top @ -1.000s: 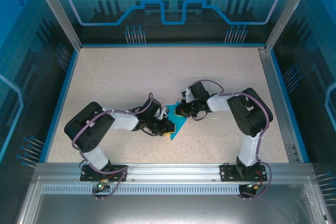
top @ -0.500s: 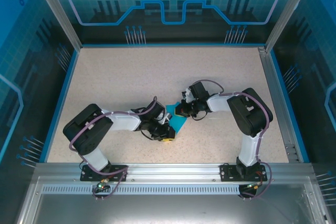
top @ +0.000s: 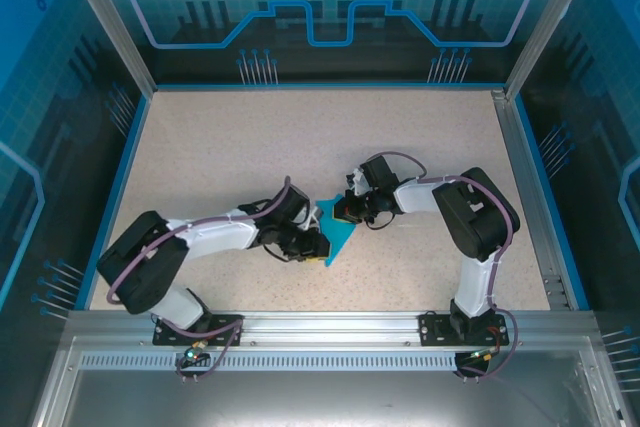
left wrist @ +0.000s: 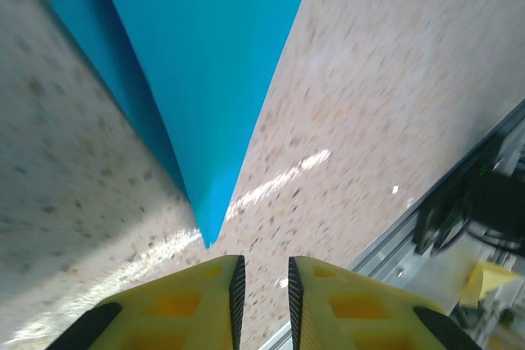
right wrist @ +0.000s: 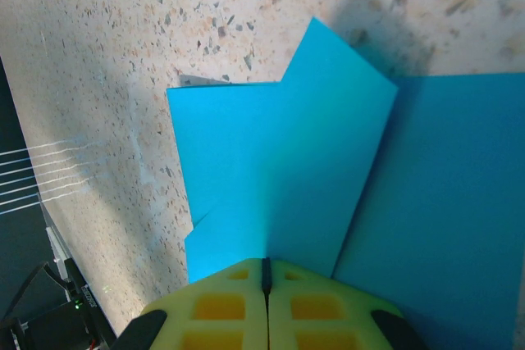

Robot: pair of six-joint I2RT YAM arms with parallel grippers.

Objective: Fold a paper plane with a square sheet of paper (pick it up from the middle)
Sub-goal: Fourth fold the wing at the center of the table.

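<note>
The cyan sheet of paper (top: 338, 234) lies mid-table, folded into a narrow pointed shape with its tip toward the near edge. In the left wrist view the paper (left wrist: 205, 63) tapers to a tip just ahead of my left gripper (left wrist: 262, 261). That gripper is open by a narrow gap with nothing between its yellow fingers (left wrist: 189, 301). From above, the left gripper (top: 318, 249) sits at the paper's near-left tip. My right gripper (top: 343, 215) is at the far end. In its wrist view the right gripper (right wrist: 265, 264) is shut, resting against the paper (right wrist: 271, 161) beside a raised flap.
The speckled table (top: 250, 147) has a blue border and an aluminium rail (top: 320, 322) along the near edge; the rail (left wrist: 394, 243) lies close behind the paper's tip. Transparent blue walls enclose the other sides. Thin cables (right wrist: 33, 170) run left of the paper.
The left arm's elbow has swung out and lower to the left, while its gripper stays at the paper's tip. The right arm and the paper have not moved.
</note>
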